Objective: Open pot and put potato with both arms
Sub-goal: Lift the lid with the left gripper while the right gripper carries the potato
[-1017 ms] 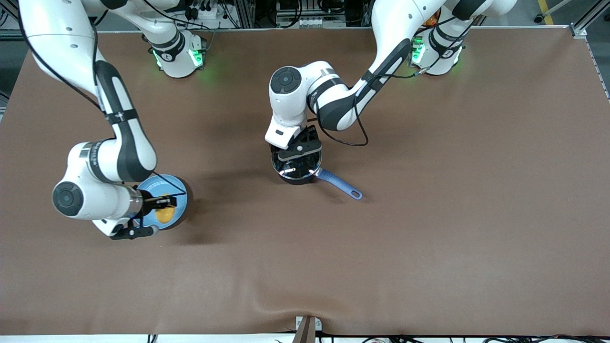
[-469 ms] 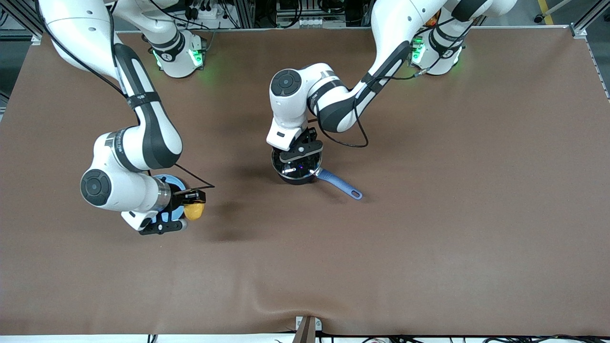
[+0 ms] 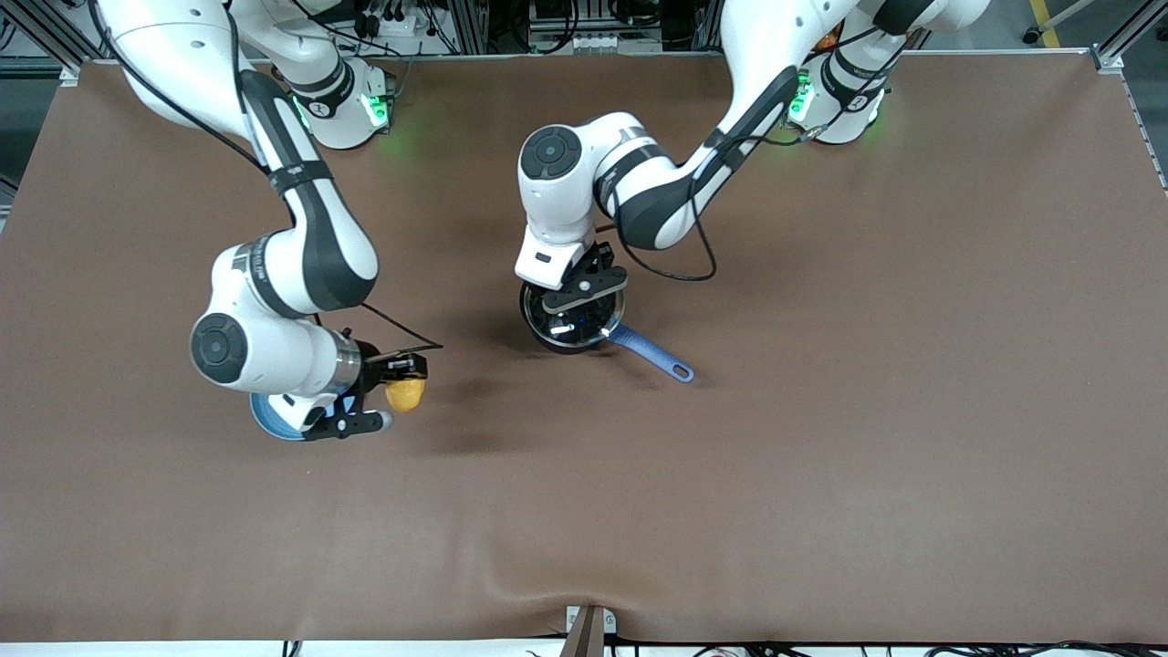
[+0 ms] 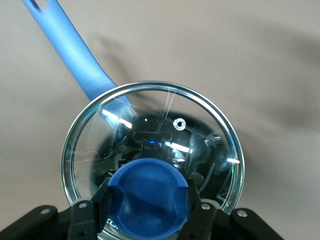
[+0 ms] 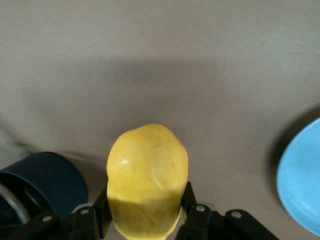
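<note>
- while the potato (image 3: 404, 394) is held up in the pinched right gripper (image 3: 401, 381), over bare table (image 3: 821, 456) just beside the light-blue plate (image 3: 269, 422), the carrying step is judged under way.
- smooth, yellow and oval, the potato is seen pressed between black fingers (image 5: 189, 196).
- at mid-table, the glass lid (image 4: 150, 125) is held just above the pot; the lid's blue knob (image 4: 147, 197) is gripped by the left gripper (image 3: 584, 287).
- next, moving the lid clear is called for.
- a long blue handle (image 3: 652, 356) is seen on the round black pot.
</note>
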`<state>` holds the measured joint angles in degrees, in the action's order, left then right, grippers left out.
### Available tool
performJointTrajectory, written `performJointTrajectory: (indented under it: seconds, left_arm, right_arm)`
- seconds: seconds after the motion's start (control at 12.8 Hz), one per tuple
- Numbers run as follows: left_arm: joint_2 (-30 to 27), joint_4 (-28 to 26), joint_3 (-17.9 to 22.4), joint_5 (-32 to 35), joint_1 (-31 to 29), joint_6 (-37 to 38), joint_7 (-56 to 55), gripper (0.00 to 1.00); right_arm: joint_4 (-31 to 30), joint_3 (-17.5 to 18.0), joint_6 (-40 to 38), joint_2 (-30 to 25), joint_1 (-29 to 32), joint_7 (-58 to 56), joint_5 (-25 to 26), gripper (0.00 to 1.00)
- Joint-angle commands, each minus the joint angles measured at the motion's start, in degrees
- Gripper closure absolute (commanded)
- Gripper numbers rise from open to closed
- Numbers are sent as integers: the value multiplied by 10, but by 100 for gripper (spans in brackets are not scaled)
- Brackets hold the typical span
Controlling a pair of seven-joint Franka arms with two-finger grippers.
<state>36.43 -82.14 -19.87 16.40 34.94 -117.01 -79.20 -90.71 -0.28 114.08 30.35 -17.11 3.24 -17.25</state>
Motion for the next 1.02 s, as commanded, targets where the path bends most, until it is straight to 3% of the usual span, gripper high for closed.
performJointTrajectory:
  seconds: [0.0, 0.16, 0.55, 0.94]
  left_arm:
    - [-62, -7, -7, -18, -43, 40, 58, 100]
    - [-92, -10, -7, -40, -86, 58, 130, 100]
    - [-126, -39, -6, -88, -222, 103, 331, 100]
    - [-131, -108, -6, -82, -323, 80, 479, 100]
  right_arm:
    - [-7, -4, 0, -13, -14, 17, -36, 100]
    - [-7, -5, 2, -13, -37, 34, -54, 100]
    - [-12, -9, 53, -13, -156, 171, -39, 100]
    - [-26, -9, 76, -6, -242, 309, 70, 100]
